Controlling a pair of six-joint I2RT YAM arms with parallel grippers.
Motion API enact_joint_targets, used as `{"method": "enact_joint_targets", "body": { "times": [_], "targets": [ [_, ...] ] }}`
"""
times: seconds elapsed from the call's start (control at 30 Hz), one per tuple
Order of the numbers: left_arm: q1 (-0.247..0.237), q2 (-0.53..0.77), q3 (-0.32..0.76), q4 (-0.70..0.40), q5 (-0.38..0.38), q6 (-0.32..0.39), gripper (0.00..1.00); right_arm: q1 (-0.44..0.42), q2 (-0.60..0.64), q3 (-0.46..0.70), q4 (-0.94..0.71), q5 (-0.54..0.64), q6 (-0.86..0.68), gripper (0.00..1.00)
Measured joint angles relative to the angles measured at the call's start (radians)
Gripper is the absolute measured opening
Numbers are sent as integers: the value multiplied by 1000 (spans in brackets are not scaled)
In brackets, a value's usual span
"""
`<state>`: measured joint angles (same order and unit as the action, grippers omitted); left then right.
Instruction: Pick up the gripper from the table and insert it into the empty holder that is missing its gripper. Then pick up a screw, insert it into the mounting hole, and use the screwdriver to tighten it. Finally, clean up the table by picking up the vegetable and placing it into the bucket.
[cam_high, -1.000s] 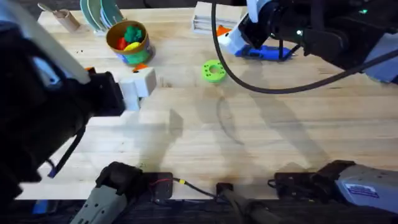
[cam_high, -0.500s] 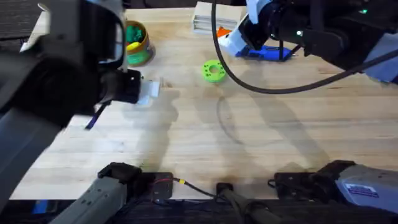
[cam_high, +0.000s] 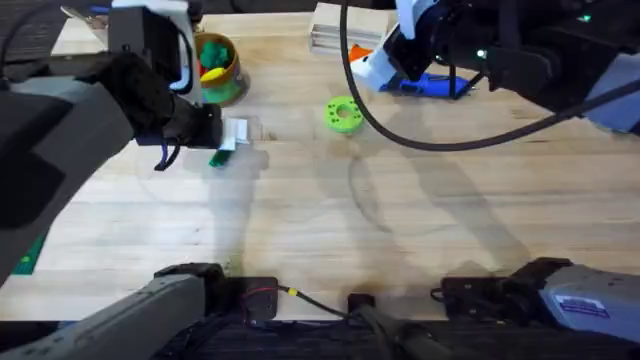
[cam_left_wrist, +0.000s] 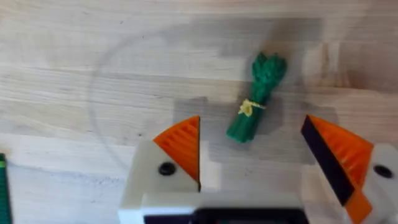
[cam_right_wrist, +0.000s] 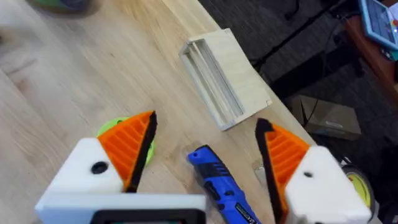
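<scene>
**Left gripper lined up over vegetable, cleanup stage**

Left gripper (cam_left_wrist: 252, 155): jaws wide, both orange pads on either side of the vegetable (cam_left_wrist: 256, 98), nothing gripped. The vegetable lies flat on the table (cam_high: 400, 250), beside the bucket (cam_high: 208, 66).

Change over 1 s: the left gripper has shifted a little forward to this spot, so the pick looks imminent; contact height is hard to judge.

Pose: left arm reaches forward, wrist pointing down. Right gripper (cam_right_wrist: 205, 162) hangs spread above the screwdriver (cam_right_wrist: 221, 186) at the far side, 2 pads clear of it.
</scene>
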<state>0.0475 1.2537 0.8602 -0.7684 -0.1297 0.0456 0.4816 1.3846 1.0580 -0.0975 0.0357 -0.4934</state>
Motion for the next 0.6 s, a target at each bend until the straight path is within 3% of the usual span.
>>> {"method": "enact_joint_targets", "body": {
  "times": [0.2, 0.6],
  "targets": [
    [62, 69, -28, 99, 60, 4, 994, 0, 0, 0, 0, 0, 0, 993],
    [68, 263, -28, 172, 124, 8, 994, 0, 0, 0, 0, 0, 0, 992]
  ]
}}
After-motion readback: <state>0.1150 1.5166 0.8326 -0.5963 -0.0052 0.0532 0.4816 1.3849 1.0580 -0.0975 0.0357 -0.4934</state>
